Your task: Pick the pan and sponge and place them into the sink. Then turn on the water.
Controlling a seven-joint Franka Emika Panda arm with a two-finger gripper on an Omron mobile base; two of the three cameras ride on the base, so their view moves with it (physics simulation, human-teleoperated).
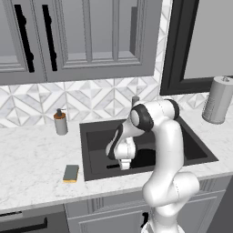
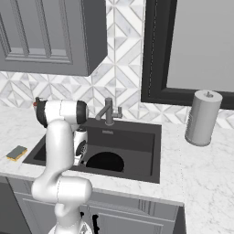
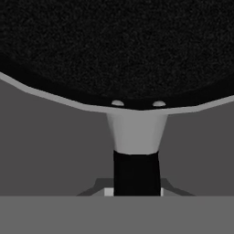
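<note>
Pan (image 2: 104, 162) down in sink (image 2: 137, 137), your fingers (image 3: 137, 180) clenched on its handle. Sponge (image 1: 71, 173) waits on tabletop (image 1: 32, 159). Faucet (image 2: 109, 111) untouched.

The black pan (image 2: 104, 162) sits low inside the dark grey sink (image 1: 195, 150), its round bowl toward the near right of the basin and its long thin handle (image 3: 137, 176) running left. The small grey-green sponge (image 1: 71, 173) with a yellow underside lies flat on the white marble surface (image 1: 32, 168), left of the sink near the front edge. The grey faucet (image 2: 108, 111) stands behind the sink's far rim, no water running.
</note>
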